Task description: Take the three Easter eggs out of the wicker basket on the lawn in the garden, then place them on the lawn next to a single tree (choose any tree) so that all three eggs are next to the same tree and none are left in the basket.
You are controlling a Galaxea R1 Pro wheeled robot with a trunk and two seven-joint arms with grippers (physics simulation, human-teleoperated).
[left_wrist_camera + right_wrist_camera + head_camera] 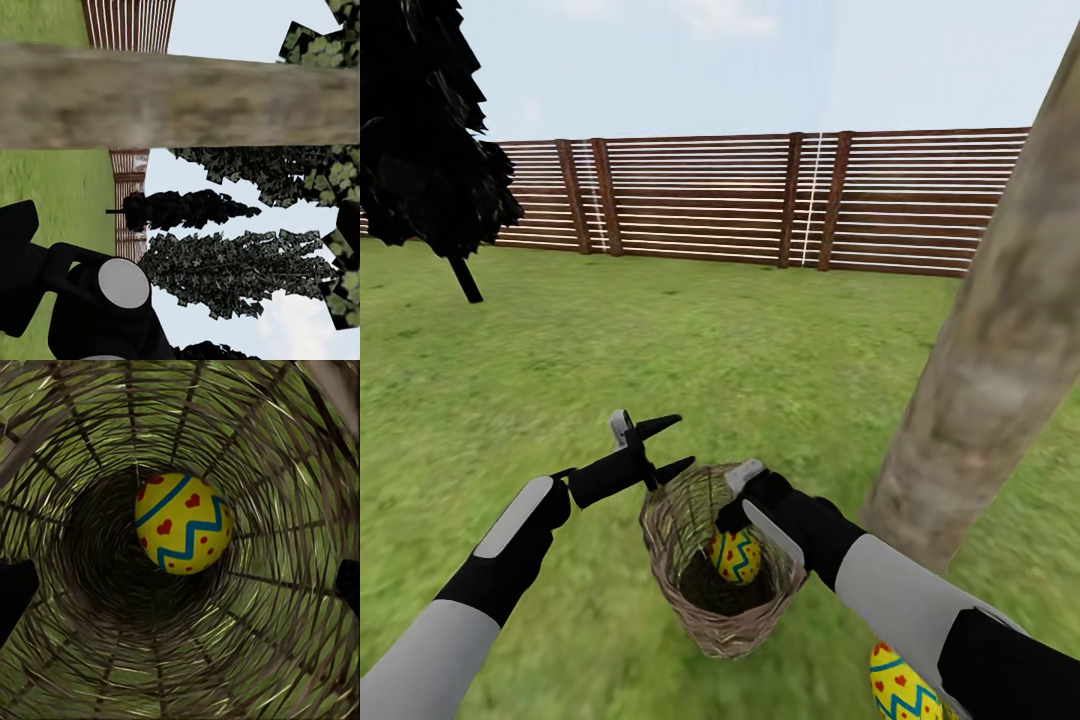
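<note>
Head view first: wicker basket (722, 570) sits on the lawn (660, 370) right in front of the robot, just beside the thick grey-brown tree (1000, 360) trunk that leans across the right side. One Easter egg (736, 556) is inside the basket, yellow with a blue zigzag and red dots. A second egg (898, 686) lies on the grass near the foot of the trunk, partly cut off by the right forearm and the picture edge. Left arm reaches forward from the lower left, forearm angled up and inward, and the left gripper (665, 447) hangs just beside the basket's rim with its jaws spread and nothing between them. Right arm comes in from the lower right, wrist bent down so the right gripper (732, 512) pokes into the basket mouth just above the egg. Can't tell from here whether its jaws are released or clenched. Slatted wooden fence (760, 200) runs along the back, and a dark-leaved thin tree (420, 140) stands at upper left.

Left wrist view: the trunk (180, 97) crosses the whole picture, with dark leafy trees (240, 270), fence and sky beyond.

Right wrist view: looking straight down into the basket (90, 450), with the egg (184, 523) resting near the bottom. Dark finger tips sit wide at both edges, clear of the egg, so the jaws are released.
</note>
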